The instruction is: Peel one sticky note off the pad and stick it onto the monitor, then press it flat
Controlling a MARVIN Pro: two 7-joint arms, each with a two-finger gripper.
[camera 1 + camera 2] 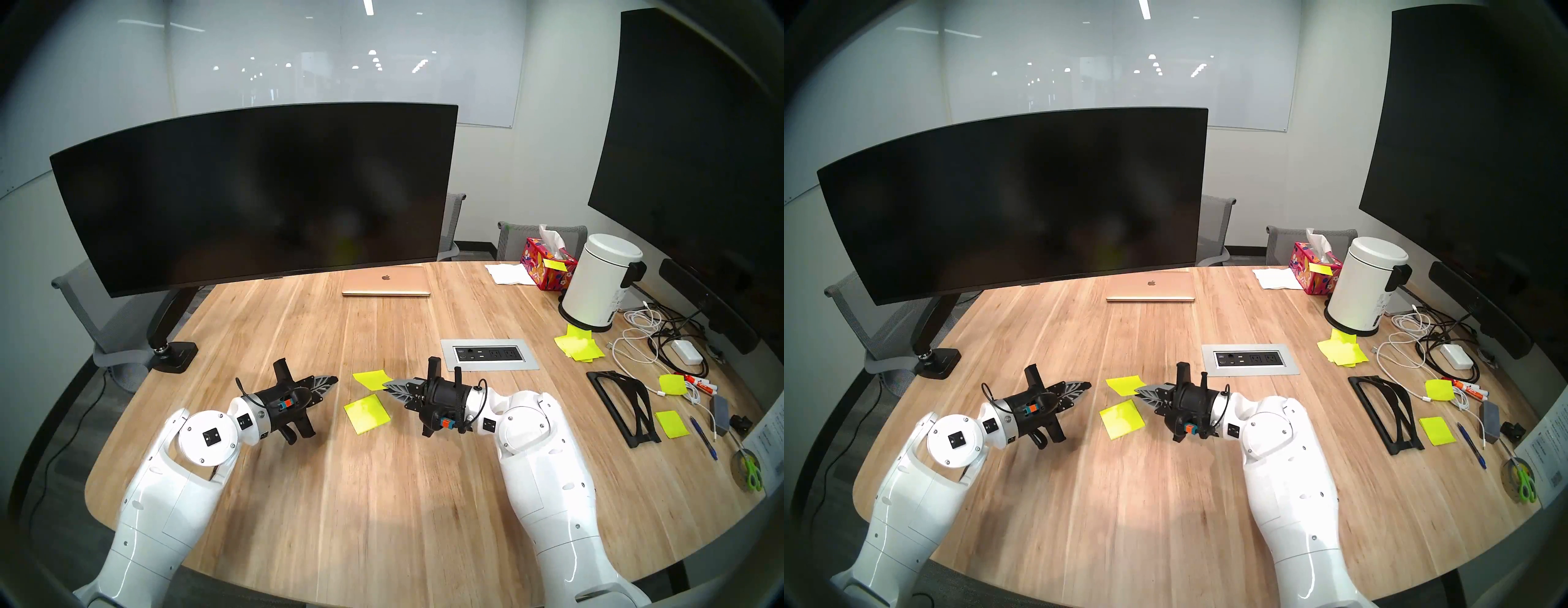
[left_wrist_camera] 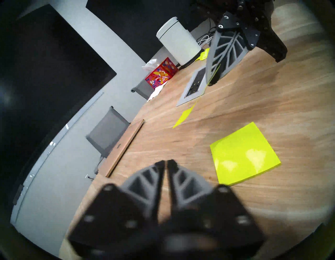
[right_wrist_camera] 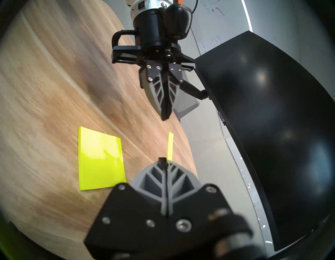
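The neon yellow-green pad lies flat on the wooden table between my two grippers. My right gripper is shut on one corner of a single sticky note, which sticks out from its tip above the table, just behind the pad. In the right wrist view the sticky note shows edge-on ahead of the fingertips, with the pad to its left. My left gripper is shut and empty, its tip pointing at the note from the left. The wide curved black monitor stands at the back left on its arm mount.
A closed gold laptop lies behind the monitor's right end. A power socket panel is set into the table right of the note. Further right are a heap of yellow notes, a white canister, a tissue box, a black stand and cables.
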